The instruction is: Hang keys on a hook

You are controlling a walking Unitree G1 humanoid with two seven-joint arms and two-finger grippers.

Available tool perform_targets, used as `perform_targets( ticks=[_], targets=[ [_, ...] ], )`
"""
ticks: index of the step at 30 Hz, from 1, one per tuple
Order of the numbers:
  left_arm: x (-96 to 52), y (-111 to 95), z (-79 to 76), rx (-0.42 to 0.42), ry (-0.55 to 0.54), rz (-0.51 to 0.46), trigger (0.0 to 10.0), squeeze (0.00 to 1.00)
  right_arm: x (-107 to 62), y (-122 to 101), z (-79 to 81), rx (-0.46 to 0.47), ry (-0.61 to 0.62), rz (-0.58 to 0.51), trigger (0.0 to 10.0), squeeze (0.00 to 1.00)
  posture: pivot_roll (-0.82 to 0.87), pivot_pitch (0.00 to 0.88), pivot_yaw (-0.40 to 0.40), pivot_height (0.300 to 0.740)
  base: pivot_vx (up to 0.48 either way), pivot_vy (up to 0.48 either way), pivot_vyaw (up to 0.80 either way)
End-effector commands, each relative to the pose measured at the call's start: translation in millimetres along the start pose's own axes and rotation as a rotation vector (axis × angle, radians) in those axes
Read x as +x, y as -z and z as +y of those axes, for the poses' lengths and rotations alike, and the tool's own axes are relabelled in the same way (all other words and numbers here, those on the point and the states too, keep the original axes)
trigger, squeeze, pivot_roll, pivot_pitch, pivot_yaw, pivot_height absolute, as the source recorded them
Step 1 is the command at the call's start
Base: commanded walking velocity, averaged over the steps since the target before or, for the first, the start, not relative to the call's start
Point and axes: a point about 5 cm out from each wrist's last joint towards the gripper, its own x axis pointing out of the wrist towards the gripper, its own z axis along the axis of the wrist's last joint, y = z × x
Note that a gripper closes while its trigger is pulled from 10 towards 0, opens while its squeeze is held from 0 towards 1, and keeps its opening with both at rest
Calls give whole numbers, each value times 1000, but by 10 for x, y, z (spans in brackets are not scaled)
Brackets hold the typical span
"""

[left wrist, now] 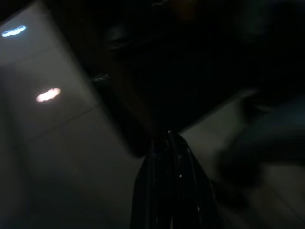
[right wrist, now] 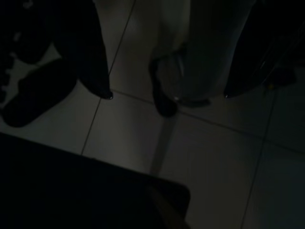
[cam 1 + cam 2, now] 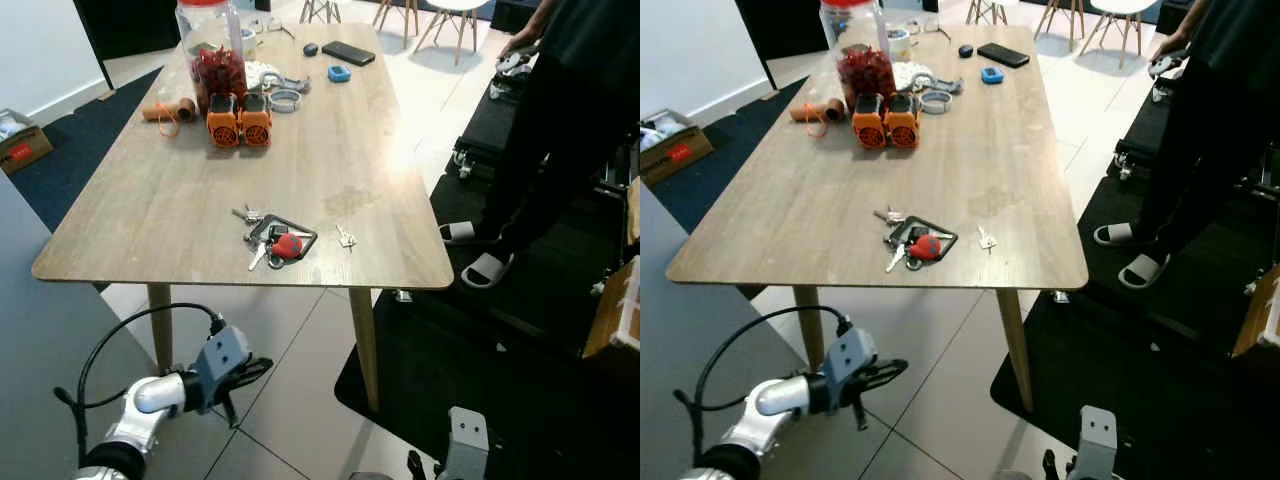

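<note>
Left gripper (image 3: 248,372) hangs low below the table edge, over the tiled floor, fingers pressed together with nothing in them. Right gripper (image 2: 167,98) is held well above the floor; in its wrist view the two fingertips stand wide apart, empty. Both are well away from the work.

Keys (image 3: 272,240) lie flat on the wooden table (image 3: 160,215), near the front edge, roughly mid-width. It's a bunch: several metal keys, a red fob, and a dark wire loop around them. One small loose key (image 3: 345,237) sits just beside, to the right.

Handling guess: light, rigid pieces but a floppy bunch, will dangle and swing once lifted. Flat metal on smooth wood is slippery, hard to pinch edge-on. Best hold is probably the dark loop or the red fob, something with height for the fingers.

No hook visible from here. Person (image 3: 560,110) stands at the right of the table, clutter at the far end.
</note>
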Motion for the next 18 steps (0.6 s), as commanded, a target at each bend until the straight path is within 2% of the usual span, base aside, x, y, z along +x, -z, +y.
perform_targets(
  ticks=[1,3,4,6,7,8,10,11,12,13,14,15,18],
  targets=[
    [-38,-86,32,8,38,-20,10000,43,-8,26,-8,1,1,8,10000,0,27,73,5,740,0,0,0],
    [-36,-347,67,26,66,-111,10000,63,-9,28,-14,-1,1,8,10000,0,34,78,-1,740,0,0,0],
    [-36,-347,67,26,66,-111,10000,63,-9,28,-14,-1,1,8,10000,0,34,78,-1,740,0,0,0],
    [97,-852,192,33,3,-322,10000,4,-8,23,-13,-5,-2,7,10000,0,37,80,-4,740,0,0,0],
    [233,-1209,282,10,-52,-460,10000,0,-4,12,-8,-8,-4,6,10000,0,36,81,-4,740,0,0,0],
    [233,-1209,282,10,-52,-460,10000,0,-4,12,-8,-8,-4,6,10000,0,36,81,-4,740,0,0,0],
    [372,-1402,351,15,-110,-515,10000,0,0,1,0,-10,-6,3,10000,0,33,82,-2,740,0,0,0],
    [372,-1402,351,15,-110,-515,10000,0,0,1,0,-10,-6,3,10000,0,33,82,-2,740,0,0,0],
    [445,-1473,414,6,-165,-531,10000,0,3,-8,5,-8,-7,0,10000,0,30,82,1,740,0,0,0],
    [527,-1490,498,-11,-248,-504,10000,0,5,-15,10,-6,-7,-3,10000,0,23,82,8,740,0,0,0],
    [527,-1490,498,-11,-248,-504,10000,0,5,-15,10,-6,-7,-3,10000,0,23,82,8,740,0,0,0],
    [658,-1462,608,17,-378,-392,10000,0,6,-23,11,2,-4,-10,10000,0,16,82,15,740,0,0,0],
    [730,-1384,686,41,-494,-272,10000,0,0,-12,3,8,0,-11,10000,0,16,82,15,740,0,0,0]
  ],
)
